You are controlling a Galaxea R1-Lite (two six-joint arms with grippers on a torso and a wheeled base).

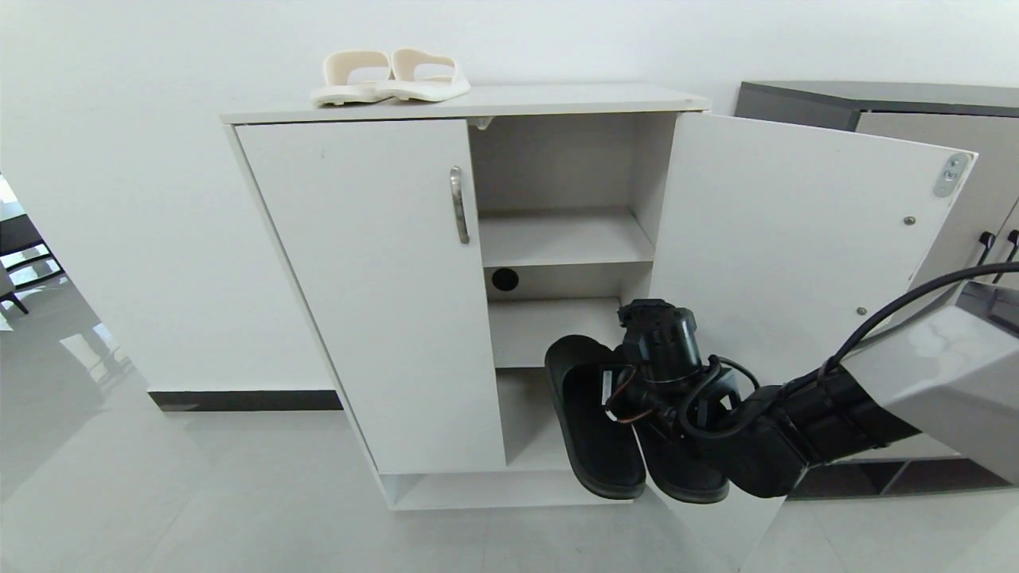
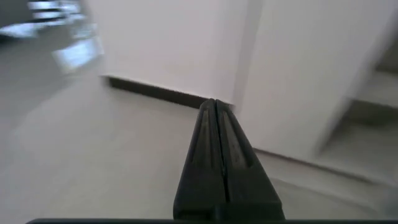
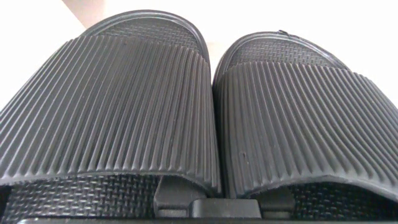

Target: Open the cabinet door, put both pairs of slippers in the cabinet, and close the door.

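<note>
- Holding the black slippers point(image 1: 605, 430) as a pair, the right claw point(image 3: 221, 208) is clamping them side by side. Their footbeds are facing outward and they are hanging lengthwise.
- The pair is hanging just in front of the open right half of the cabinet point(image 1: 557, 97), level with its lower compartments and not yet inside.
- The right door point(image 1: 788, 239) is standing wide open, while the left door point(image 1: 358, 302) is staying shut.
- The cream slippers point(image 1: 390, 78) are lying on the left half of the cabinet top, untouched.
- Inside, the top shelf point(image 1: 561, 237), middle shelf point(image 1: 549, 330) and bottom compartment point(image 1: 525, 446) are all looking bare.
- The left claw point(image 2: 215, 109) is hanging with its fingers pressed together and holding nothing, pointing at the floor point(image 2: 93, 143) near the cabinet's base.
- Doing this step well probably means levelling the pair and sliding it deep onto a shelf. It should keep away from the left door's edge and release only once the soles are resting flat.
- A pair left sticking past the shelf's front edge could be blocking the door later.
</note>
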